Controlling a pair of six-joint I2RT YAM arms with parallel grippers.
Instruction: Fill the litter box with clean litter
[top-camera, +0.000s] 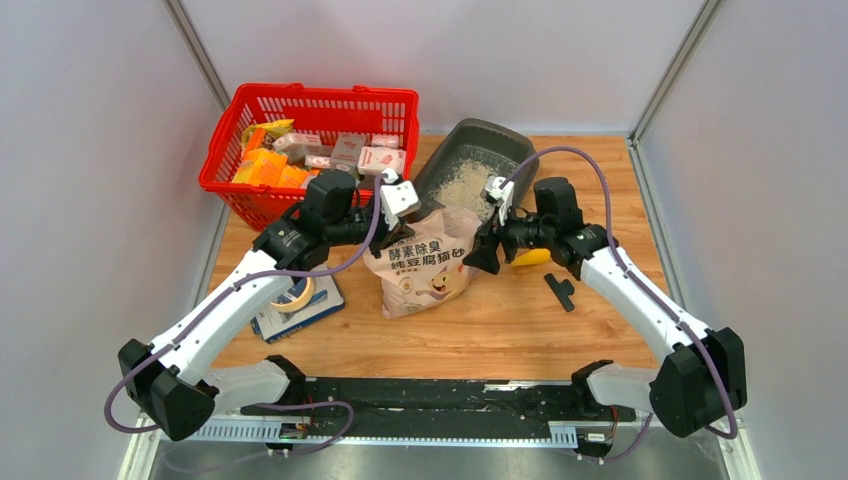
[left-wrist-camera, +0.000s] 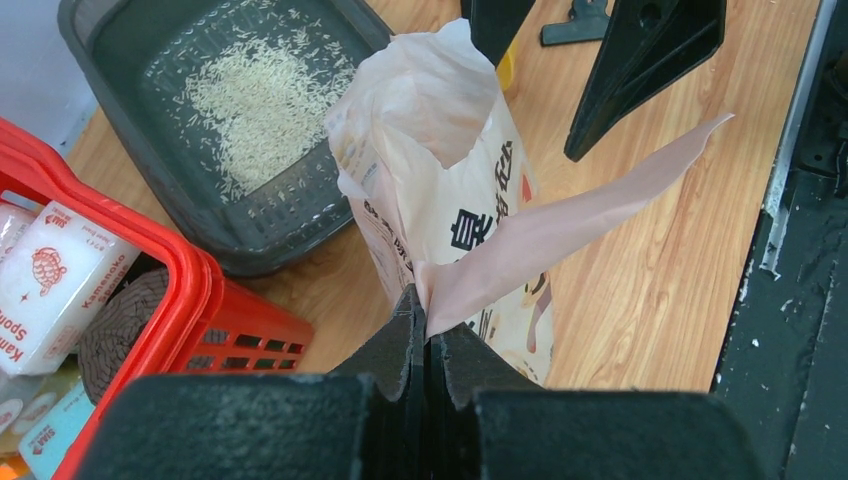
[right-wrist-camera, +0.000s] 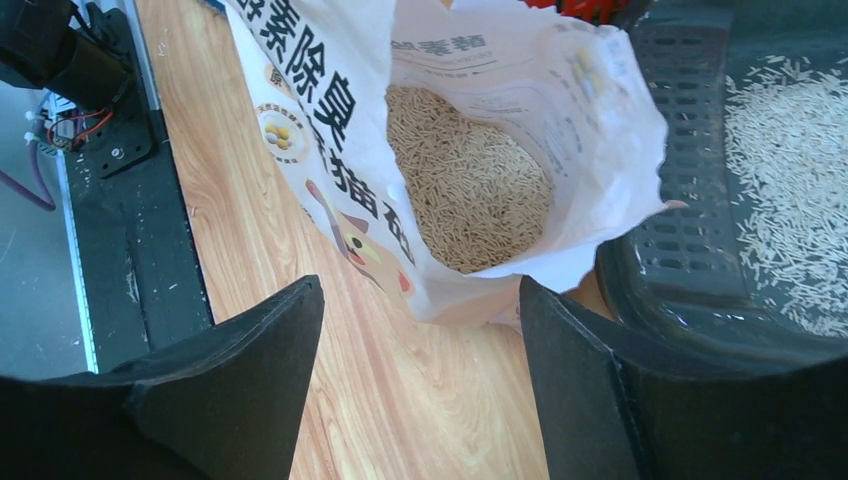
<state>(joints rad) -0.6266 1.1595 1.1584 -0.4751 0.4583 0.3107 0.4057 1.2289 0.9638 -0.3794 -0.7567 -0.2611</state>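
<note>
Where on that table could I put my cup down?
Bare wood lies in front of the litter bag, up to the black rail, and between the bag and the black clip. The back and left are crowded: red basket, litter box, tape roll.

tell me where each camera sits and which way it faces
top external: above and behind the left arm and right arm, looking down on the table; both show whole
left wrist: on the left arm, facing the litter box; left gripper shut on a bag flap
right wrist: on the right arm, looking down into the bag's open mouth; right gripper open
shared: both wrist views show the bag and litter in the litter box
</note>
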